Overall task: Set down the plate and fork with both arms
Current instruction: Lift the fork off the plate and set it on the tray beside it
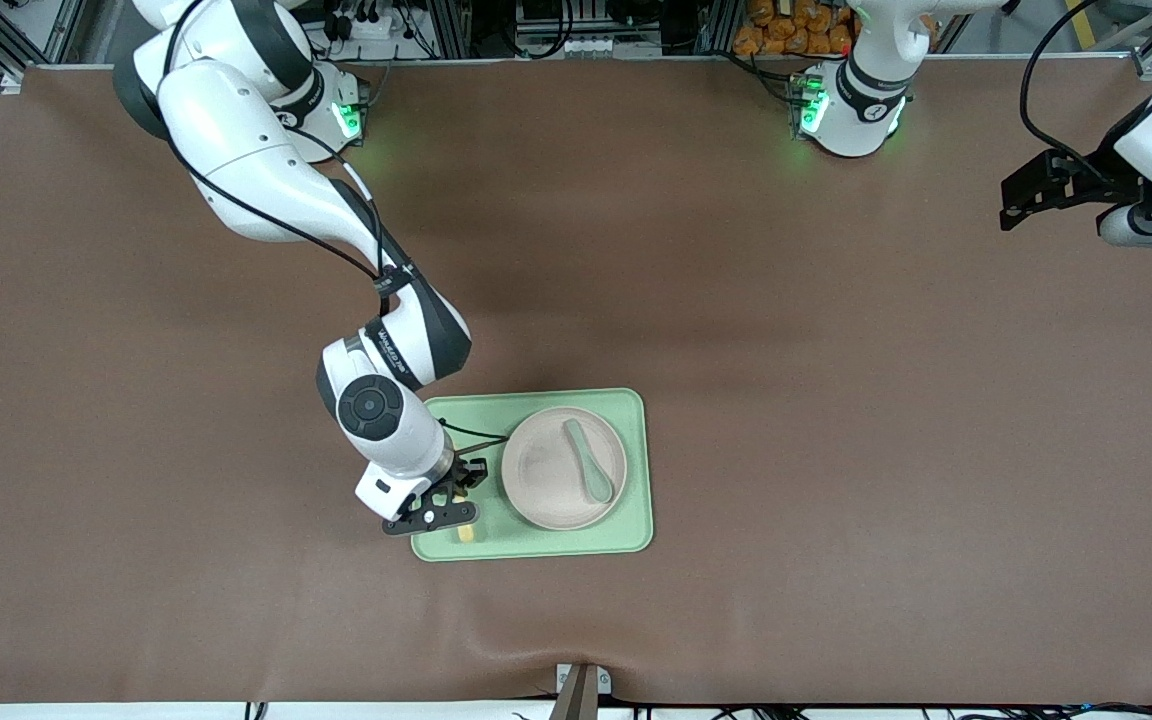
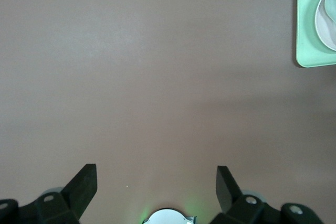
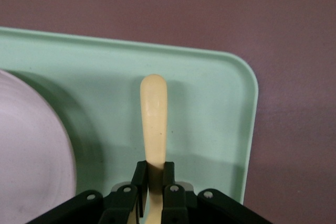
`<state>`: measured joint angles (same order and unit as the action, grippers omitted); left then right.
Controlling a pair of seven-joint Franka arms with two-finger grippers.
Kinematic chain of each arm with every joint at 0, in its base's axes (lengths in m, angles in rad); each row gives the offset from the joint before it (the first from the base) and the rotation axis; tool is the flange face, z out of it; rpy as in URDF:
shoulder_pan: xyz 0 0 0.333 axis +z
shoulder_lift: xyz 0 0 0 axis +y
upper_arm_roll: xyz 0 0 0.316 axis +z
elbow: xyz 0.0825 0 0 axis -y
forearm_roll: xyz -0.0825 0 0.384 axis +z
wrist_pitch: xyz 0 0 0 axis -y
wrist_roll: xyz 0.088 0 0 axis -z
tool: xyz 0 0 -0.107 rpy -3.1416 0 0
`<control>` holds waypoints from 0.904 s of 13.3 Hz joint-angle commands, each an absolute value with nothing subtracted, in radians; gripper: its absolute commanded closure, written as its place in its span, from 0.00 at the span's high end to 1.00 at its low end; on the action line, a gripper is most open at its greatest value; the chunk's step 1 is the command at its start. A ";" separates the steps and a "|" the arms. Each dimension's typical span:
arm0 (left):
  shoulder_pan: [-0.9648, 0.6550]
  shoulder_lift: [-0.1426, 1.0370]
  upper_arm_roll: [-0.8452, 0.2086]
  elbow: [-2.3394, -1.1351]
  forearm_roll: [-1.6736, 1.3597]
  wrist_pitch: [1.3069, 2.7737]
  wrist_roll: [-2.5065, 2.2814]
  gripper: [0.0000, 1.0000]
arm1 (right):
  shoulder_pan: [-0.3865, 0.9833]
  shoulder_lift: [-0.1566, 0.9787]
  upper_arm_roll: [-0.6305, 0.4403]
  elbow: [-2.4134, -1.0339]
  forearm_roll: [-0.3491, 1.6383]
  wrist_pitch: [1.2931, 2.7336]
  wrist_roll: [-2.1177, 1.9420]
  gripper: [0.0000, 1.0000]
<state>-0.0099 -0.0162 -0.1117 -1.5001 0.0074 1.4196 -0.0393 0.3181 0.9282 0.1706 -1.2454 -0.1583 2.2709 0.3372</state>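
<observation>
The pale cream plate [image 1: 539,472] lies on a light-green tray [image 1: 636,412], with a grey-green spoon [image 1: 587,465] resting in it. My right gripper [image 1: 460,508] hangs low over the tray's corner beside the plate, toward the right arm's end. It is shut on the pale-yellow fork [image 1: 466,535]. In the right wrist view the fork's handle [image 3: 155,124] sticks out past the closed right gripper [image 3: 153,174], just over the tray floor [image 3: 210,103], and the plate's rim [image 3: 26,156] is close by; the tines are hidden. My left gripper [image 1: 1021,205] waits open at the left arm's end, fingers wide apart [image 2: 156,182] over bare mat.
The brown mat [image 1: 836,400] covers the whole table. The tray's corner [image 2: 307,35] and the plate's edge [image 2: 325,24] show in the left wrist view. A small bracket [image 1: 581,685] sits at the table edge nearest the front camera.
</observation>
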 commanded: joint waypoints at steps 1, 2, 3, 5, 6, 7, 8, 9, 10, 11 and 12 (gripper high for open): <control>-0.003 -0.020 -0.107 -1.491 -0.009 1.425 -0.029 1.00 | 0.307 0.879 0.187 -1.341 -0.150 2.318 0.365 0.00; 0.000 -0.020 -0.109 -1.493 -0.009 1.427 -0.028 1.00 | 0.307 0.879 0.187 -1.374 -0.150 2.369 0.377 0.00; 0.003 -0.018 -0.109 -1.493 -0.009 1.428 -0.028 1.00 | 0.305 0.879 0.186 -1.400 -0.150 2.419 0.386 0.00; 0.003 -0.020 -0.109 -1.494 -0.009 1.431 -0.028 1.00 | 0.305 0.881 0.184 -1.405 -0.155 2.439 0.385 0.00; 0.003 -0.018 -0.109 -1.494 -0.009 1.431 -0.028 1.00 | 0.302 0.881 0.183 -1.399 -0.156 2.434 0.374 0.17; 0.005 -0.018 -0.107 -1.494 -0.011 1.431 -0.023 1.00 | 0.296 0.877 0.183 -1.394 -0.158 2.428 0.370 0.61; 0.003 -0.018 -0.109 -1.494 -0.011 1.431 -0.020 1.00 | 0.295 0.871 0.183 -1.393 -0.158 2.413 0.371 0.96; 0.003 -0.018 -0.107 -1.494 -0.011 1.433 -0.020 1.00 | 0.293 0.859 0.183 -1.387 -0.156 2.387 0.371 1.00; 0.003 -0.018 -0.109 -1.494 -0.009 1.433 -0.020 1.00 | 0.293 0.853 0.183 -1.376 -0.153 2.361 0.371 1.00; 0.003 -0.018 -0.109 -1.494 -0.009 1.434 -0.020 1.00 | 0.293 0.853 0.184 -1.365 -0.149 2.338 0.376 1.00; 0.003 -0.018 -0.109 -1.494 -0.009 1.434 -0.020 1.00 | 0.293 0.851 0.183 -1.347 -0.149 2.313 0.376 1.00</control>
<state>-0.0018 -0.0162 -0.1095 -1.4999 0.0064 1.4288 -0.0377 0.3052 0.8839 0.1724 -1.3458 -0.1583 2.3600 0.3716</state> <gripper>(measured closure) 0.000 0.423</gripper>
